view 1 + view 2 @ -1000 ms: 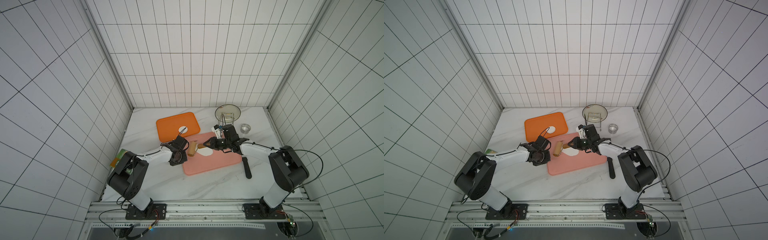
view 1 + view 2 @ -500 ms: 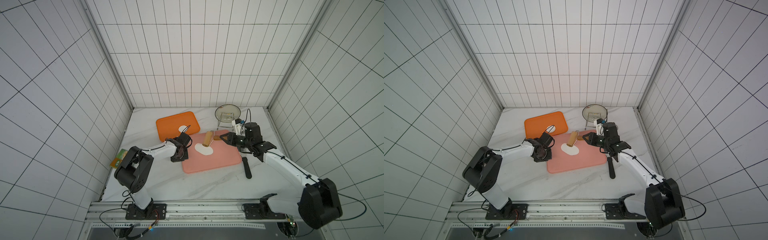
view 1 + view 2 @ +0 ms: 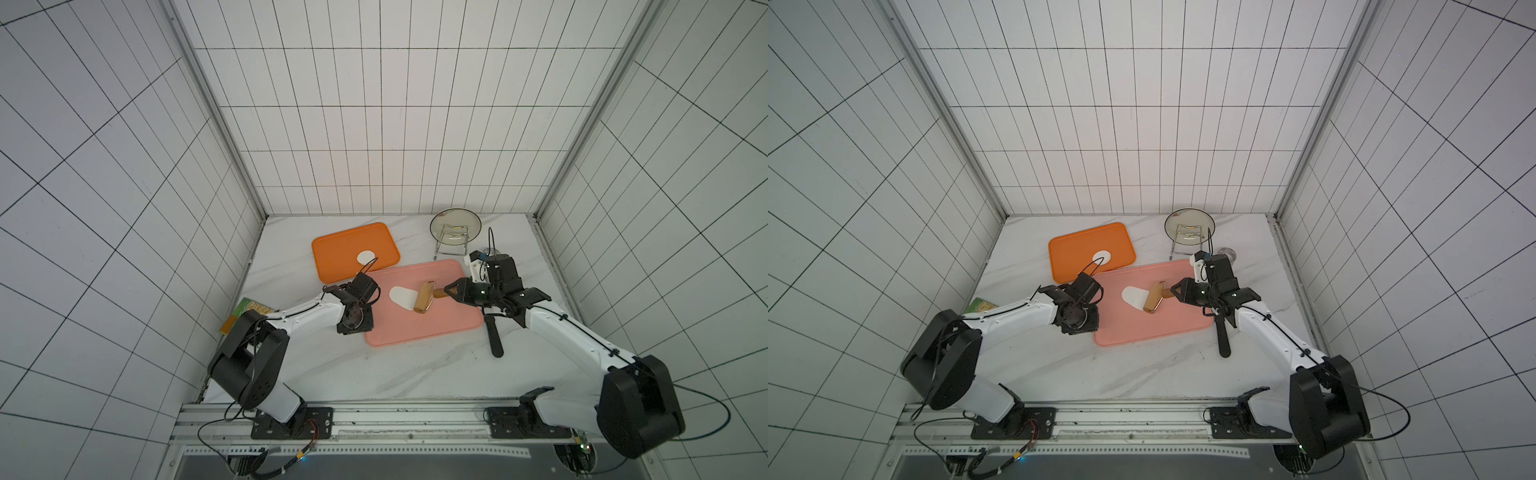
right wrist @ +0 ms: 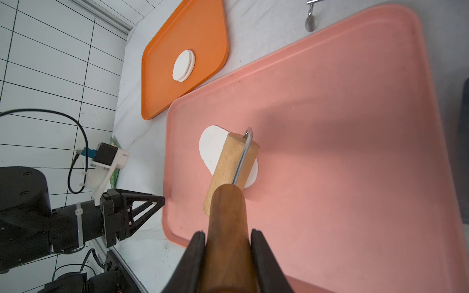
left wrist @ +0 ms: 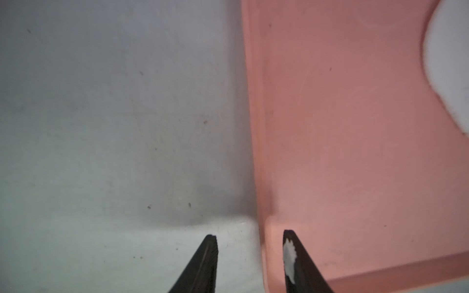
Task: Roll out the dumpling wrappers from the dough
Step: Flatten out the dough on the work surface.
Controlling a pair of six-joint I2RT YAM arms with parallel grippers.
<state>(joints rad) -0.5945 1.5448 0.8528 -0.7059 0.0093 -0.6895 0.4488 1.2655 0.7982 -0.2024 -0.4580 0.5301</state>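
MOVED: roller now down on dough; left claw has parted | CLAWS: right claw pinches roller handle; left claw spread, empty, astride board edge | DONE: wrappers stacked on tray | LEFT: judged, flatten dough, cut more.

The roller atop the dough on the near tray, wrappers on the far tray behind it

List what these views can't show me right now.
- Dough: partly covered by the wooden roller, right wrist view.
- Dumpling wrappers: stacked, count unclear; too small in top views.
- Black-handled tool: head hidden under right arm, both top views.
- Left gripper: fingertips hidden behind its wrist in top views.
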